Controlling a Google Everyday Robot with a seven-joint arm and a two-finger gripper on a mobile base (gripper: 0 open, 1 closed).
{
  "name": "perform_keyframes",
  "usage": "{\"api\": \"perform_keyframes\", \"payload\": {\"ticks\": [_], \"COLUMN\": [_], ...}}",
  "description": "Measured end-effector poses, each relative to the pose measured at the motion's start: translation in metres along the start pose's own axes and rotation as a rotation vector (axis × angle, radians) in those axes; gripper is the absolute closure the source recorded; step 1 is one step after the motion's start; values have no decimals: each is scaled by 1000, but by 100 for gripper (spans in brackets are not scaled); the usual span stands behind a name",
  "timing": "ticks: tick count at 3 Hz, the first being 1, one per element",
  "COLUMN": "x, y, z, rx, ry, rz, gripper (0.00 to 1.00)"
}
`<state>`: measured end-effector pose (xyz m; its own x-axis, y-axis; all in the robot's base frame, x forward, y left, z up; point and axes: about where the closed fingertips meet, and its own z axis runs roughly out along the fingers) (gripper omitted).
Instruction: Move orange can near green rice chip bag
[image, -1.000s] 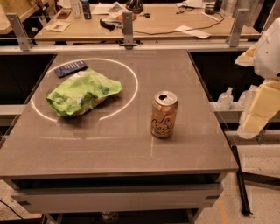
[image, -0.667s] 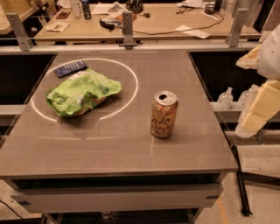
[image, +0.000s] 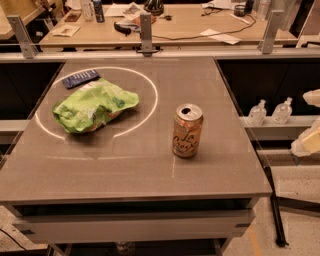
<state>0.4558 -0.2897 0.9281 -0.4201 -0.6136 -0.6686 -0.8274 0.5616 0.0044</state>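
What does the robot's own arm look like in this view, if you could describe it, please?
Little of it shows. The pincer, at the frame's right edge beyond the table, is a smooth, pale cream, blocky shell; the rest of the arm is out of view. No cables, markings or labels are visible on it.
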Motion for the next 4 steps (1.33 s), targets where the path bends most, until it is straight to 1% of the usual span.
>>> {"api": "perform_keyframes", "payload": {"ticks": [1,2,3,4], "x": [-5,-29,-40,-40], "y": [3,14,18,18], "z": [1,-10,-14,-13], "rx": [-65,-127,-148,-147], "ry": [-229,-436,-476,-472], "rz": [73,102,105,104], "gripper": [0,0,0,0]}}
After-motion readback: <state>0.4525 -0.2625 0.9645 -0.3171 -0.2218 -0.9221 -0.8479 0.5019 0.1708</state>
